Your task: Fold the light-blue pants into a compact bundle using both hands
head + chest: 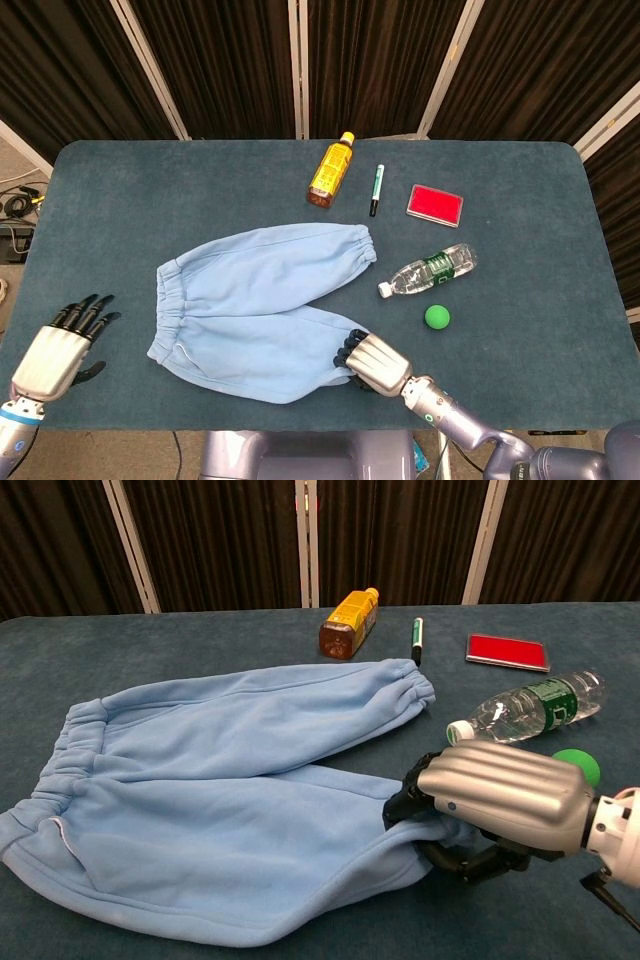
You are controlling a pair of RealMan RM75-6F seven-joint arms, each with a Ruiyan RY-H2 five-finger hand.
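Left hand [58, 345]: hovers over the table's [120, 200] front-left corner, fingers spread, holding nothing, apart from the cloth.

Light-blue pants [255, 305]: flat, left of centre towards the front edge. Waistband points left, both legs run right, the upper one angling back.

Right hand [495, 800]: at the cuff of the near leg, fingers curled over and under the cloth. Looks like a grip on the cuff, fabric bunched beneath the palm.

Handling, my read: soft fleece-like cloth, light, limp, no stiffness. It will drag and wrinkle on the table covering, not slide. Take your holds at the elastic cuffs and waistband, where the thicker gather gives your fingers purchase.

Right of the pants: water bottle [428, 271] and green ball [436, 317], near your right hand. Mind them.
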